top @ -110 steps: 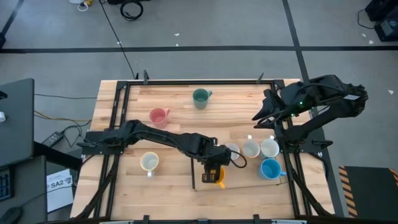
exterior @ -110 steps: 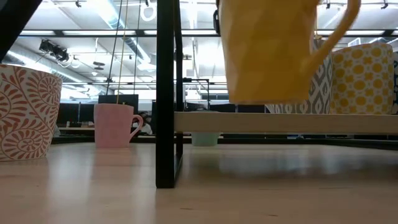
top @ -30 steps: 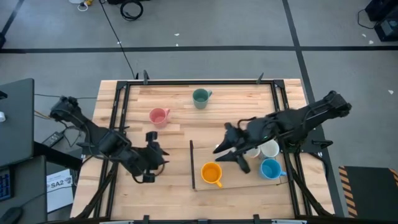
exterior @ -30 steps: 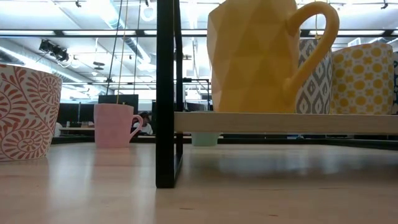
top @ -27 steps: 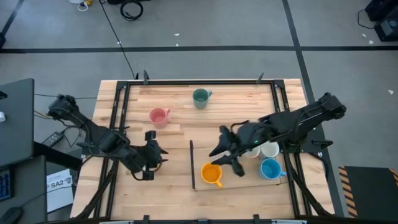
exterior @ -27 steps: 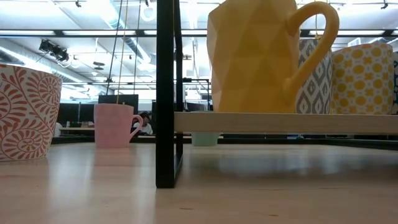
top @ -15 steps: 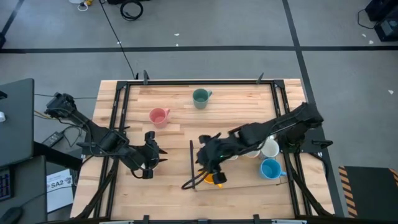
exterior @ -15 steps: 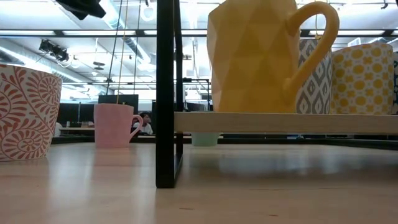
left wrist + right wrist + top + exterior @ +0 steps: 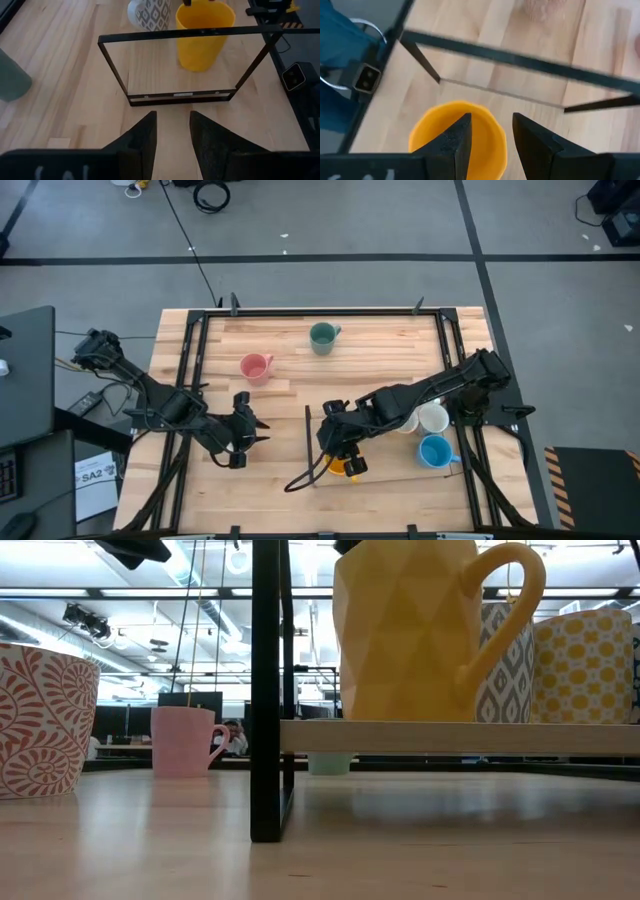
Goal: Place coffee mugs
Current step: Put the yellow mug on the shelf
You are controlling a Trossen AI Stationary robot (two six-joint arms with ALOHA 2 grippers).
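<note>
Lab: taped floor [image 9: 300,240], cables [image 9: 210,195]

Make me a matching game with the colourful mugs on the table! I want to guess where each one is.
Mugs:
1. orange mug
2. pink mug
3. green mug
4. blue mug

Places:
A. near the table's far edge
B. under the right gripper, on the low shelf
C. on the shelf's right end, by the white mugs
D. on bare wood, left of the green one

Pairs: 1-B, 2-D, 3-A, 4-C
</note>
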